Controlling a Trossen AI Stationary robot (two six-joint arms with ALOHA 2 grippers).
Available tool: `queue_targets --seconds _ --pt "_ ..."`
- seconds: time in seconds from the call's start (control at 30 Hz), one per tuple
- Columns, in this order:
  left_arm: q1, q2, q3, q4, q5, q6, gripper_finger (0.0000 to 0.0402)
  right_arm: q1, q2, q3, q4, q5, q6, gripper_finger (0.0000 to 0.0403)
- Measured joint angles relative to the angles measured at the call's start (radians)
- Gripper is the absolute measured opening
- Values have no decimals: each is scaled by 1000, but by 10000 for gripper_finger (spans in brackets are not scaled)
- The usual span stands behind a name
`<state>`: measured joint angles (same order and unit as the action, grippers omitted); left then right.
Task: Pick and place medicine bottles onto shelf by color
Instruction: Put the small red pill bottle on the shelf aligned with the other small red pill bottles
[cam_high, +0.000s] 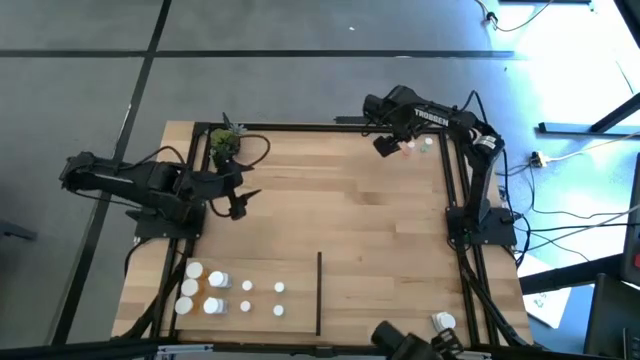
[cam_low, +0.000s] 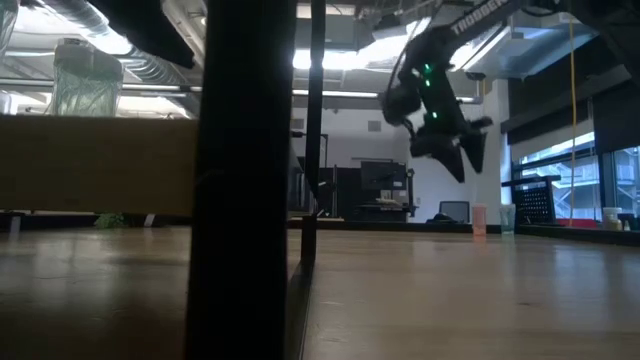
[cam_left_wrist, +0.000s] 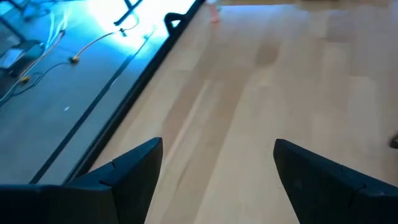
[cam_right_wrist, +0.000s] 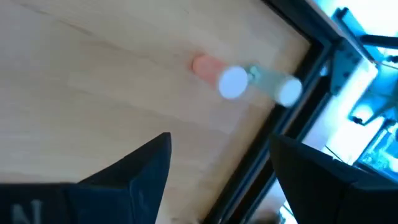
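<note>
Right hand (cam_high: 392, 143) hovering wide apart beside two bottles (cam_high: 418, 146) at the table's far right corner; left hand (cam_high: 240, 203) apart too, empty, near the plant (cam_high: 226, 141).

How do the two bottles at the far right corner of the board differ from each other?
In the right wrist view, the orange bottle has an orange body, while the pale bottle beside it has a pale greenish body. The orange bottle sits farther from the black rail; the pale bottle sits next to it. Both have white caps, and both lie just ahead of the open right tool.
</note>
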<state>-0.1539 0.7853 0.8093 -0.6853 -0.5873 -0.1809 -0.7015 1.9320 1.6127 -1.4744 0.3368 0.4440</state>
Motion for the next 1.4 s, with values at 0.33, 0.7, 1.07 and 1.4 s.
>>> queue_targets --seconds 0.33,0.7,1.07,1.4 --pt "92 0 0 0 1 -26 301 -88 0 -122 136 -18 -119 271" --pt "126 0 0 -1 1 -26 301 -149 0 -170 245 -51 -167 271" --pt "126 0 0 -1 1 -26 301 -179 0 -200 272 -78 -192 270" --pt "126 0 0 -1 2 -26 301 -180 0 -200 299 -78 -217 219"
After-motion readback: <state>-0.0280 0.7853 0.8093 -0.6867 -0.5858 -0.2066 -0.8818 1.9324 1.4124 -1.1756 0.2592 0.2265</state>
